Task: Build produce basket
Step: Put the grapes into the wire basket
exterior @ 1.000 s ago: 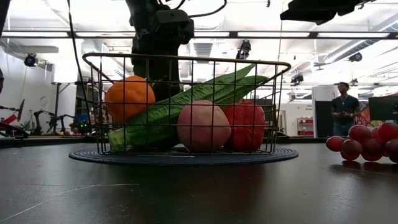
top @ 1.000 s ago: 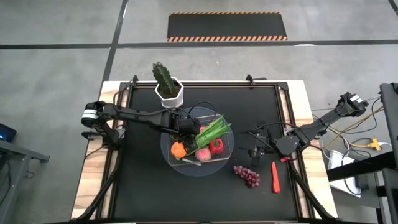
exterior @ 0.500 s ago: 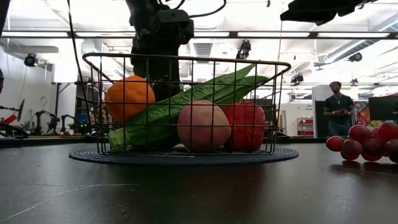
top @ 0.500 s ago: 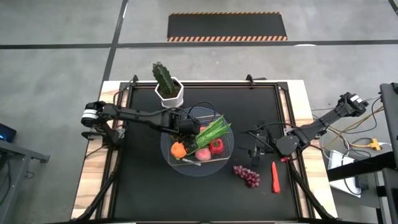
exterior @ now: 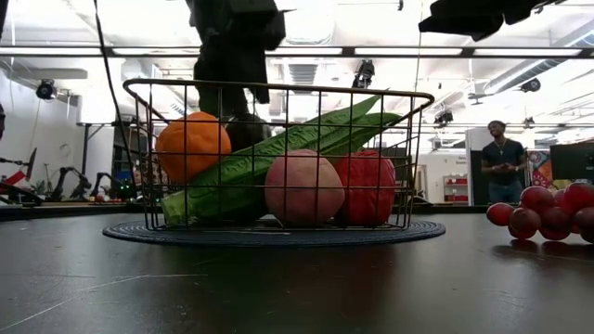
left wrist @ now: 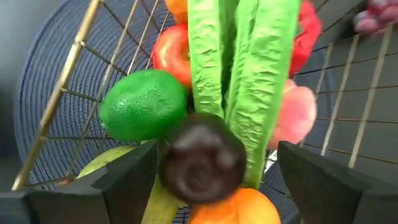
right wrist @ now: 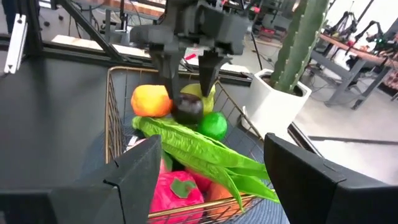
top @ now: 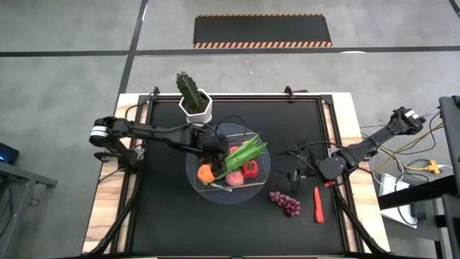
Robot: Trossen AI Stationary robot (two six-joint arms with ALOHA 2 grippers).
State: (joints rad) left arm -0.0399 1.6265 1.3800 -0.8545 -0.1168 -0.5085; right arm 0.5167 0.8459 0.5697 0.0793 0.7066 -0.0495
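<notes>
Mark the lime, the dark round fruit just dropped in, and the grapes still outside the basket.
Round green toy lime (left wrist: 143,104), left wrist view: middle of its rind.
Dark purple round fruit (left wrist: 202,157), left wrist view: its top.
Purple grape bunch (top: 285,203), high view: cluster's middle.

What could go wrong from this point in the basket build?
1. The dark round fruit just under the open left gripper sits on top of the long green vegetable and lime; it may roll off.
2. The left gripper's fingers are close to the basket rim and could catch it on lifting.
3. The grapes and red chili lie on the table near the right gripper, unpacked.
</notes>
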